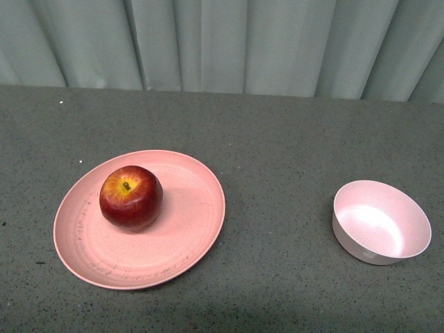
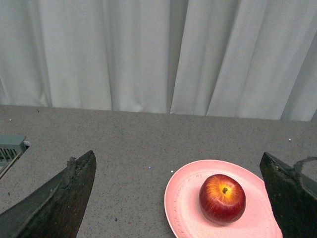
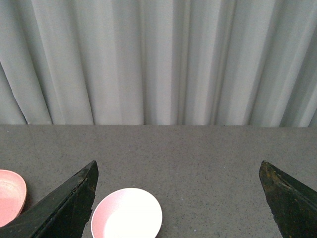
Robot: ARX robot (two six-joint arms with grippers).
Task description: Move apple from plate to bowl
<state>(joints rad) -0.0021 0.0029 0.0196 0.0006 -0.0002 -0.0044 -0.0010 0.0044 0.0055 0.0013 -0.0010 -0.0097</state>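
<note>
front: apple [image 1: 131,197] sits on the plate [image 1: 139,267], bowl [image 1: 380,222] well apart to the right. left wrist: left gripper [image 2: 177,154] fingers wide apart, apple beyond them. right wrist: right gripper [image 3: 178,162] spread wide too, bowl near one finger.

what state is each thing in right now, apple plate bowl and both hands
apple: upright, stem up, resting on the plate, not gripped
plate: flat on the table, holding only the apple
bowl: upright on the table, empty
left hand: open, holding nothing
right hand: open, holding nothing
</note>
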